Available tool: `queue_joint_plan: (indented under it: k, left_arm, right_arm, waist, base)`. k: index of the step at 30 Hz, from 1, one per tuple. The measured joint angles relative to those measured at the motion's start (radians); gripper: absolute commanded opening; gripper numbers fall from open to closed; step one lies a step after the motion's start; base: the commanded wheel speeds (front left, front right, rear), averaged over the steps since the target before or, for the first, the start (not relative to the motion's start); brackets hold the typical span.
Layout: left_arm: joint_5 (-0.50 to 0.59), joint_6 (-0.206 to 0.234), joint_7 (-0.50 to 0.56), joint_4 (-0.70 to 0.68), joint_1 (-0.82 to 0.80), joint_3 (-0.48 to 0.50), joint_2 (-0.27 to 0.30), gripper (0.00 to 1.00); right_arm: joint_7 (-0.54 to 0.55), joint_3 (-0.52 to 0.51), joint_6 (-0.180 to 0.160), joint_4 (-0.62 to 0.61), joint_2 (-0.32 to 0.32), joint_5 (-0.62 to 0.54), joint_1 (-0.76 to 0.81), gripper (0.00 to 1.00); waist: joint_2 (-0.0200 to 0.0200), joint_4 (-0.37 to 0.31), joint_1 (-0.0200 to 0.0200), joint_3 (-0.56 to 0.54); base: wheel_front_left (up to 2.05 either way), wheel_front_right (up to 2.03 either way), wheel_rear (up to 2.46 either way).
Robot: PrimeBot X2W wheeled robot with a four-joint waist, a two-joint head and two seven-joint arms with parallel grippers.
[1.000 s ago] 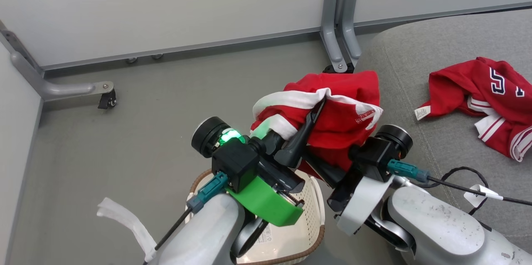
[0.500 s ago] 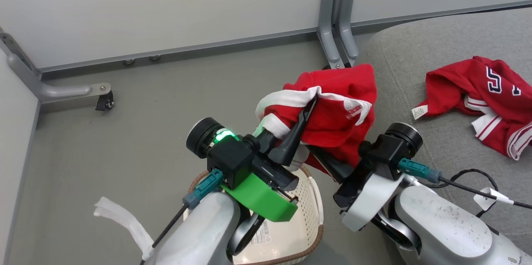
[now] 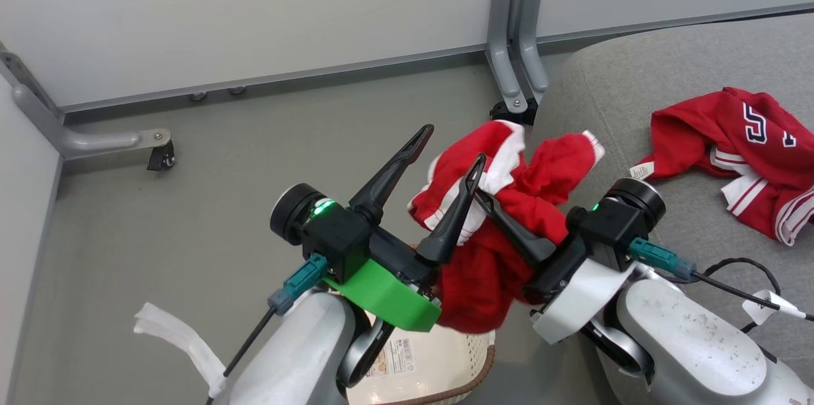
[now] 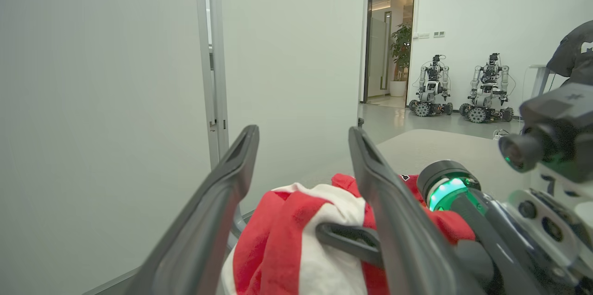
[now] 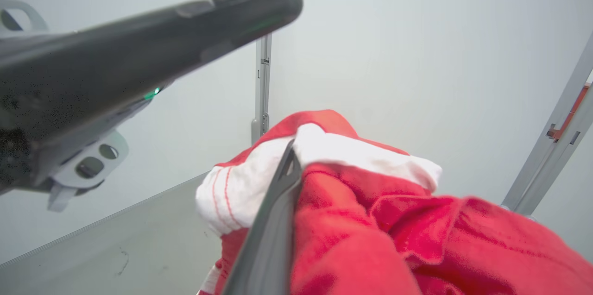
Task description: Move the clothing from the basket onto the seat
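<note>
Between the closed fingers of our right hand (image 3: 483, 198) hangs a red garment (image 3: 489, 265), soft knit with white ribbed trim, bunched and limp. Our left hand (image 3: 453, 144) stands spread wide close beside it, gripping nothing. Below both hands sits the perforated cream basket (image 3: 439, 360). Beyond the right hand lies the grey fabric seat (image 3: 668, 61), with a second red garment (image 3: 731, 131) on it. We should carry the cloth well past the seat's rounded edge before letting go, since loose folds could slide off.
</note>
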Motion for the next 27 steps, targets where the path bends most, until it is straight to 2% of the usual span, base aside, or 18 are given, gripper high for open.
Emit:
queue_joint_plan:
  k: [17,27]
  left_arm:
    - [0.045,0.0,0.0,0.023,0.088,0.069,0.001,1.0]
    - [0.062,0.0,0.0,0.053,0.153,0.094,0.031,1.0]
  right_arm:
    - [0.0,-0.173,0.0,-0.101,0.011,-0.121,0.085,0.0]
    - [0.0,-0.267,0.0,-0.13,0.021,-0.156,0.141,0.0]
  waist:
    - [0.0,0.014,0.0,-0.019]
    - [-0.0001,0.022,0.0,-0.033]
  base:
    - [0.0,0.0,0.0]
    - [0.0,0.0,0.0]
